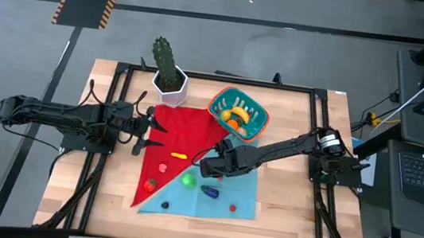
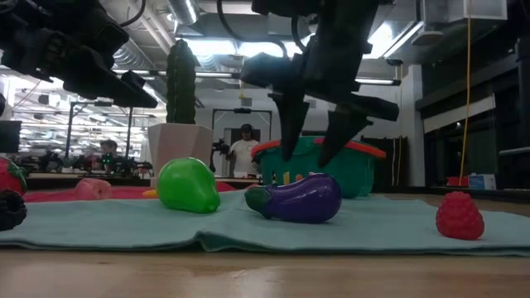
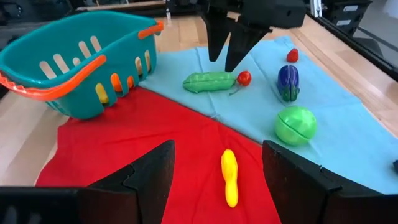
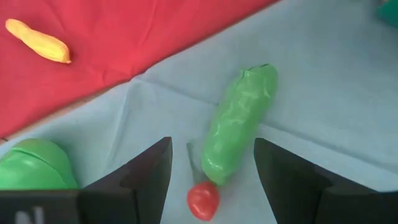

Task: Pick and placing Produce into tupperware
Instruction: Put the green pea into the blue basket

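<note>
Over the light blue cloth (image 4: 323,93), the right gripper (image 4: 211,180) hangs spread wide and empty above a long green toy pea pod (image 4: 239,124), beside a small red toy (image 4: 203,200). The teal ribbed plastic tub (image 1: 238,111) sits near; the left gripper (image 3: 217,180) waits open. No writing is legible.

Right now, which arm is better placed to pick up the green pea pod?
Right. The right gripper hangs open directly over the pea pod, fingers either side of it. The left gripper is open too, but faces the yellow piece on the red cloth, farther away.
</note>
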